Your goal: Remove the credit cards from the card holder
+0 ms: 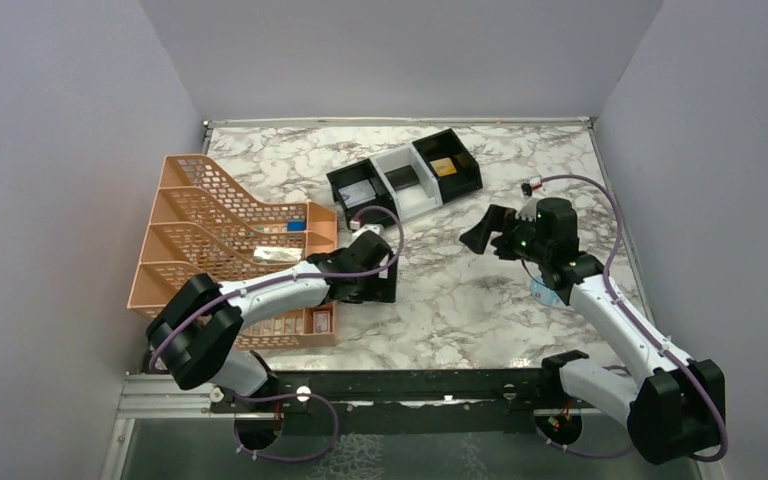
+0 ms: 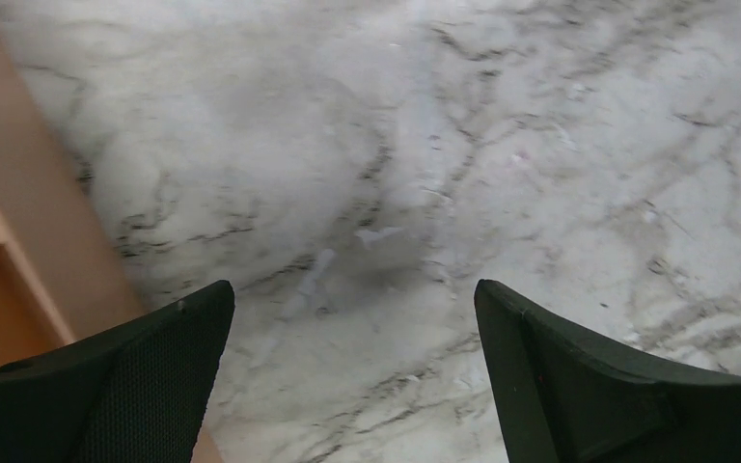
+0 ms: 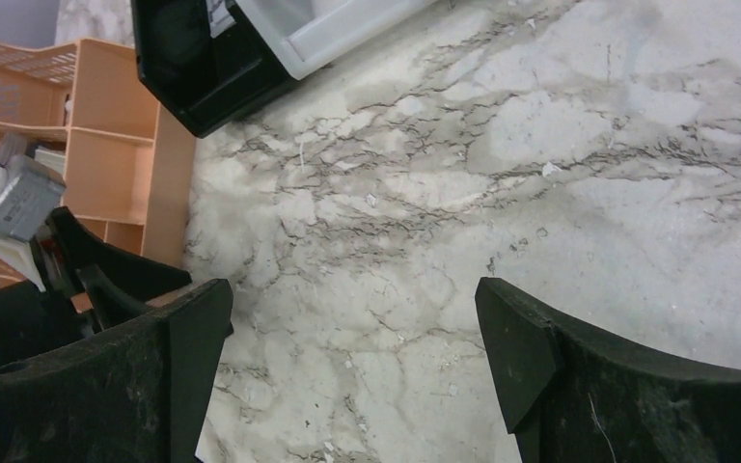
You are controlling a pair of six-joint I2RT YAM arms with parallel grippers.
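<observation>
Now L pincer & R pincer both wide open, empty, over table

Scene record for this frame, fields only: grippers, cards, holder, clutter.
left gripper: open, empty, above the marble table
right gripper: open, empty, above the table
cards: silvery card, black card, gold card, one per compartment of the black-and-white tray
card holder: the black-and-white tray
other: orange mesh rack at left; light-blue packet under the right arm

open marble mid-table; orange rack left, tray behind
</observation>
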